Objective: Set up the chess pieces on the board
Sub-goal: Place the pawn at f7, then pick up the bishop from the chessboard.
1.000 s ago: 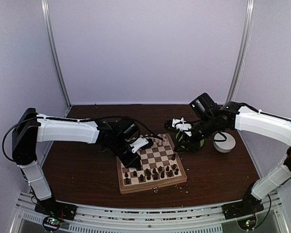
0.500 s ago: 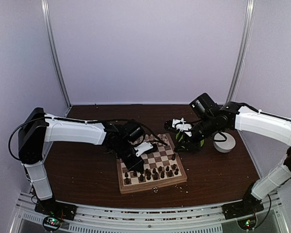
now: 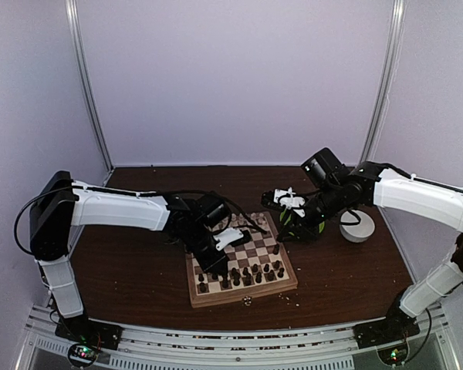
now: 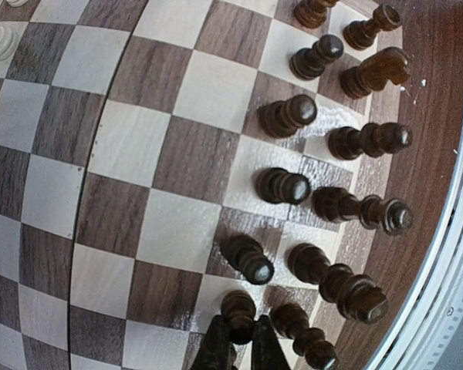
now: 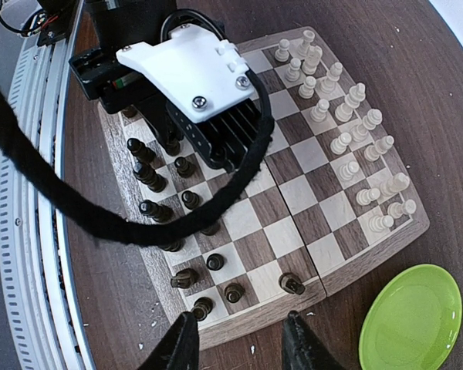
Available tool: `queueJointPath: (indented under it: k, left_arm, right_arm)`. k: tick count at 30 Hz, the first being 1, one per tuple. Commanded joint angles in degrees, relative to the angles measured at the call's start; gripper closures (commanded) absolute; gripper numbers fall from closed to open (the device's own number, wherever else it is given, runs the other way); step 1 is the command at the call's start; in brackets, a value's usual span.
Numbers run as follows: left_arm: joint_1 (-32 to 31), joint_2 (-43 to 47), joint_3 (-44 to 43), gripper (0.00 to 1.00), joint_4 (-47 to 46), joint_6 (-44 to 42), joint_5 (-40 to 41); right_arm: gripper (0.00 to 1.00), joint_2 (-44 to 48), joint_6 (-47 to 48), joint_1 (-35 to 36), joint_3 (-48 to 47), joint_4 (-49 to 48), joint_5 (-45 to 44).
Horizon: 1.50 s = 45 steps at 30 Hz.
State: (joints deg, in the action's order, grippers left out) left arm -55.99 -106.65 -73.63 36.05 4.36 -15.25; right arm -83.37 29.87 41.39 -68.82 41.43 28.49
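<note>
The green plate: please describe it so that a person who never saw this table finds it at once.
Start from the board in the middle of the table. Just past its far right corner, near the right hand, lies the plate. It is flat, round and bright green, unlike the white bowl on its right.
</note>
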Motion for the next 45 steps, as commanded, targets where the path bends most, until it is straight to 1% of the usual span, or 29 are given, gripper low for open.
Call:
queueJointPath:
  k: [1, 3, 6, 11, 14, 17, 20, 22, 24, 25, 26, 27, 28, 30, 31, 33, 34, 36, 38, 40, 42, 45]
  left_arm:
    - [-0.3, -0.1, -0.9, 0.95, 0.7, -0.7, 0.1]
    - [-0.4, -0.2, -1.2, 0.89, 0.7, -0.7, 0.3]
    - [-0.4, 0.0, -1.9, 0.83, 1.3, -0.9, 1.1]
    - [-0.4, 2.0, -4.7, 0.79, 4.2, -1.9, 4.5]
    - [0.0, 4.4, -7.0, 0.75, 6.0, -3.4, 4.9]
    - [0.9, 6.5, -10.6, 0.72, 8.4, -5.5, 5.2]
    - [4.3, 8.1, -17.1, 0.69, 10.5, -8.1, 9.2]
    - [7.9, 8.8, -21.0, 0.66, 8.3, -8.1, 12.2]
    - [12.3, 9.4, -23.8, 0.64, 4.6, -6.1, 12.1]
    - [15.1, 9.7, -25.0, 0.63, 2.9, -3.1, 8.9]
    - [18.7, 10.1, -24.7, 0.64, 0.9, 0.8, 4.1]
    - [21.6, 11.3, -22.4, 0.48, -3.1, 4.9, -0.4]
    - [23.5, 13.5, -18.0, 0.42, -7.9, 7.6, -2.0]
    - [25.7, 18.4, -10.0, 0.38, -16.6, 9.6, -1.8]
    - [26.4, 20.2, -7.9, 0.36, -18.1, 9.5, -2.1]
    - [27.1, 22.8, -6.9, 0.32, -16.7, 7.2, -1.2]
    - [27.1, 23.9, -6.4, 0.27, -15.7, 6.2, 0.2]
    - [27.4, 26.5, -4.2, 0.04, -16.6, 6.0, 4.0]
    - [28.6, 29.3, -1.4, 0.02, -18.7, 7.6, 5.3]
    - [30.3, 31.1, 0.7, 0.02, -21.3, 10.2, 4.5]
    - [32.4, 31.6, 1.6, 0.02, -23.3, 11.8, 0.6]
    - [33.3, 30.8, 0.4, 0.02, -23.0, 12.0, -5.3]
  right_arm:
    - [0.63, -0.6, 0.3, -0.2, 0.0, 0.5, 0.3]
    - [0.63, -0.6, 0.4, -0.2, 0.0, 0.6, 0.3]
    - [0.63, -0.5, 0.2, -0.3, -0.1, 0.6, 0.3]
    - [0.62, 0.1, 0.0, -0.5, -1.4, 2.0, -0.5]
    - [0.62, 1.1, -0.2, -1.3, -2.1, 2.9, -0.3]
    - [0.62, 1.7, -0.1, -1.8, -3.2, 4.5, -1.9]
    - [0.61, 2.0, -0.1, -1.9, -3.4, 5.4, -4.8]
    - [0.6, 1.7, -0.2, -1.9, -3.0, 4.8, -6.3]
    - [0.57, 0.7, -0.1, -1.9, -2.8, 4.2, -8.4]
    - [0.57, -0.3, 0.0, -1.9, -3.0, 4.3, -9.4]
    - [0.56, -1.6, 0.4, -1.9, -3.5, 4.9, -10.1]
    - [0.55, -3.0, 1.0, -1.9, -4.3, 6.1, -10.7]
    - [0.55, -4.7, 1.4, -1.9, -5.0, 6.9, -10.9]
    - [0.55, -7.6, 1.7, -1.9, -6.1, 7.7, -11.3]
    - [0.54, -8.9, 1.8, -1.9, -6.5, 7.7, -11.5]
    - [0.54, -11.0, 1.5, -1.9, -7.6, 7.7, -11.7]
    - [0.53, -12.0, 1.2, -1.9, -8.1, 7.6, -11.5]
    - [0.53, -13.9, 0.8, -1.9, -9.1, 7.4, -11.2]
    - [0.52, -15.9, 0.5, -1.9, -10.2, 7.6, -11.0]
    - [0.52, -18.4, 0.4, -1.9, -11.5, 8.1, -10.9]
    - [0.52, -20.1, 0.4, -1.9, -12.6, 8.7, -10.7]
    - [0.52, -21.7, 0.4, -1.9, -13.2, 8.9, -10.2]
